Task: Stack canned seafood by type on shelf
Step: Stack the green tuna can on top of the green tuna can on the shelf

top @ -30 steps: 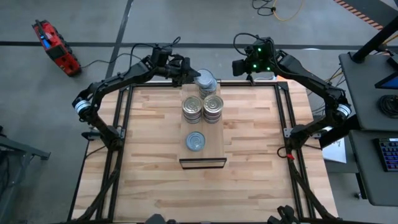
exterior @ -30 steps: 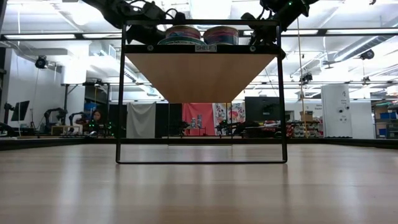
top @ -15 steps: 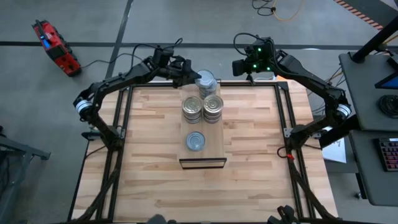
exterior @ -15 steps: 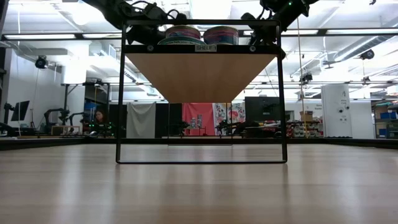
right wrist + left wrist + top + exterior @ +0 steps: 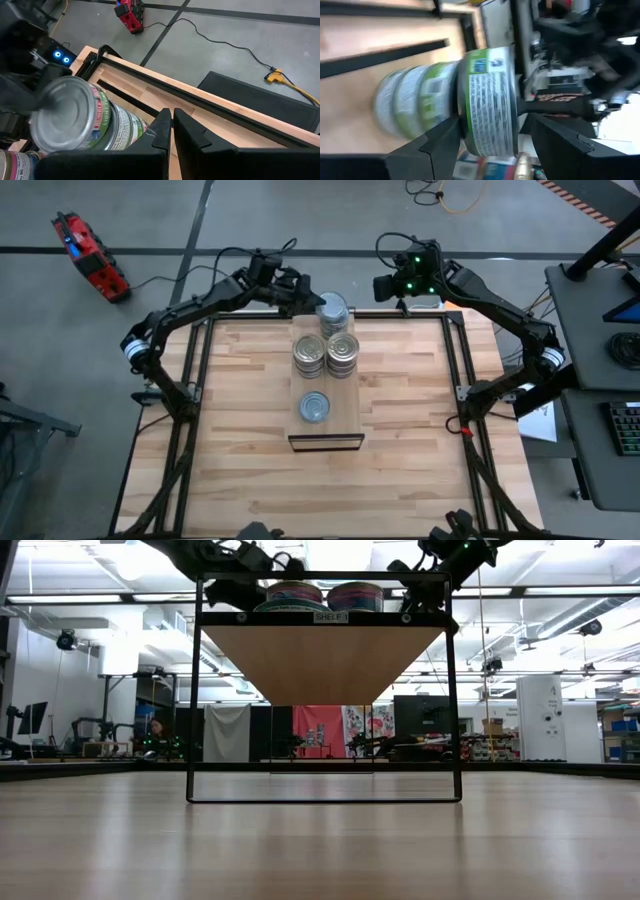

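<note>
Held tin: green-and-white label with small print, silver rim; clamped between the left gripper fingers, on top of the rear stack.
Rear stack: at the 12 o'clock end of the shelf; pale grey top facing up in the high view; several green-labelled tins under the held one in the left wrist view.
Position relative to claw: left gripper at 9 o'clock of the rear stack, one finger over the top tin's lid, the other under its bottom.
Middle stacks: two side by side, left stack and right stack, silver ringed tops, just toward 6 o'clock from the rear stack.
Single tin: pale blue-grey top, alone near the 6 o'clock end of the shelf, apart from the stacks.
Right gripper: at 2 o'clock of the rear stack, off the shelf; fingers pressed together, nothing between them.
Left wrist view only: label text and stack depth.
Right wrist view only: flat grey lid of the top tin, left arm dark behind it.
Low view only: shelf raised on a black frame; two tins visible at the front edge, coloured bands on the sides; white label on the front rail, text too small to read with certainty.
High view only: full layout of shelf on the table.
Background: red device on the floor at 10 o'clock.
</note>
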### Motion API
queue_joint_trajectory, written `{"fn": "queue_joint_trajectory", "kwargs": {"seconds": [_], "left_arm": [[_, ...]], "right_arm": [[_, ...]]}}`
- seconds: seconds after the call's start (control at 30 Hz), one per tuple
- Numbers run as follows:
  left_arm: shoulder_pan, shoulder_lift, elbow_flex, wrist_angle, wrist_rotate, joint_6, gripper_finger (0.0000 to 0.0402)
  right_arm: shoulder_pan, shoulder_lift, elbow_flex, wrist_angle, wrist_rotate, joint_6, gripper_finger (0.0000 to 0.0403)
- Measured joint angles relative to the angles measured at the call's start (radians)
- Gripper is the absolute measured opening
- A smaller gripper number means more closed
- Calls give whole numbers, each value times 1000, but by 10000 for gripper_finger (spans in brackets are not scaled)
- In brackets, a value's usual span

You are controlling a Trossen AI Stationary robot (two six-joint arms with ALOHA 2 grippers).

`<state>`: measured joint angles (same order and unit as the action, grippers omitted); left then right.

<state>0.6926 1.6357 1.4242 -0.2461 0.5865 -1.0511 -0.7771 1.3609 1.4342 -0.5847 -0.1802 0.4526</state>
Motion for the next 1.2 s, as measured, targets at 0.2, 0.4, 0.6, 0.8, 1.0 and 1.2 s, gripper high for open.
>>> {"fn": "queue_joint_trajectory", "kwargs": {"seconds": [0.2,0.4,0.6,0.8,1.0,1.2], "left_arm": [[1,9,2,-6,6,3,217],[0,11,5,-7,6,4,217],[-1,11,6,-8,6,4,217],[-2,11,6,-9,6,3,217],[-2,11,17,-8,1,2,217],[-2,11,31,-9,0,6,217]], "right_arm": [[3,1,0,65,-50,-25,11],[31,30,0,246,-260,-42,11],[90,89,1,313,-296,-58,11],[116,106,1,322,-300,-60,11],[132,128,1,299,-300,-61,11],[145,141,1,284,-295,-71,11]]}}
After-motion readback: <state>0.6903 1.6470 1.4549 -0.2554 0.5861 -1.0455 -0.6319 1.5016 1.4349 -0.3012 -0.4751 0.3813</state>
